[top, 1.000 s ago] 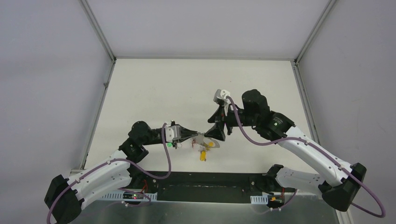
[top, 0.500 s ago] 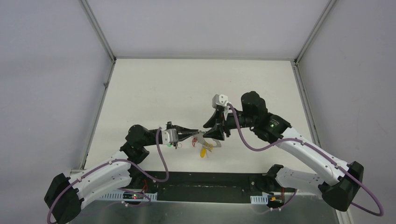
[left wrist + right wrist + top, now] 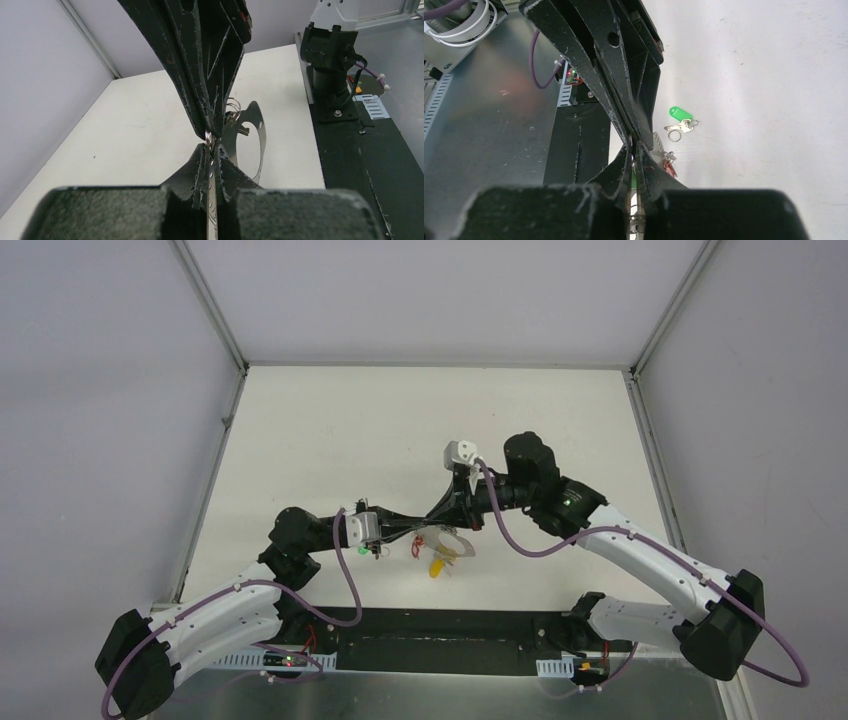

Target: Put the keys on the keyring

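Left claw clamped shut on keyring rim, thin band running back through its grip. Tip to tip just beyond, right claw closed almost fully on same rim. Yellow key under keyring, at near side of table. Farther out, green key flat on table, silver blade and small ring showing, apart from keyring.

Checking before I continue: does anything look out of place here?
Yes: a green-capped key lies loose on the table, off the keyring that both arms' jaws clamp tip to tip.
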Available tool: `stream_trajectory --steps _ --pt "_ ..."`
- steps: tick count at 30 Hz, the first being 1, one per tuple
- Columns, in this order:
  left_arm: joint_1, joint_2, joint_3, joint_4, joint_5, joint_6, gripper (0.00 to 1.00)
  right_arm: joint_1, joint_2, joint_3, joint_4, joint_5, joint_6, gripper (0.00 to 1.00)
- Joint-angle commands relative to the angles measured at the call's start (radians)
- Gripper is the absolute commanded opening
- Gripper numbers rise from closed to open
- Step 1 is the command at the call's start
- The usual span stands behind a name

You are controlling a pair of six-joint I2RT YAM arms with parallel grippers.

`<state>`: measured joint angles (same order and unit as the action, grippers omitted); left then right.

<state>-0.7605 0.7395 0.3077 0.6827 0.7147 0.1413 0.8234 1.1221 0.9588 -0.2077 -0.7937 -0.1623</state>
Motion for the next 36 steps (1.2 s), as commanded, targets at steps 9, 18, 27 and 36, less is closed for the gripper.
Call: stream_trajectory --steps 9,18,27,36 --pt "-0.008 -0.018 0.041 0.047 -0.001 -0.03 0.04 0.006 0.02 0.077 -0.088 -0.008 -0.104 0.0" --pt "-0.008 -0.077 0.177 -0.394 -0.063 0.025 0.49 0.019 0.087 0.292 -0.502 0.084 -0.249 0.0" --pt "-0.011 -0.01 0.23 -0.442 0.003 0.037 0.38 0.116 0.314 0.611 -0.932 0.342 -0.293 0.0" --pt "-0.051 0.049 0.246 -0.425 0.023 0.048 0.33 0.18 0.404 0.725 -0.993 0.408 -0.271 0.0"
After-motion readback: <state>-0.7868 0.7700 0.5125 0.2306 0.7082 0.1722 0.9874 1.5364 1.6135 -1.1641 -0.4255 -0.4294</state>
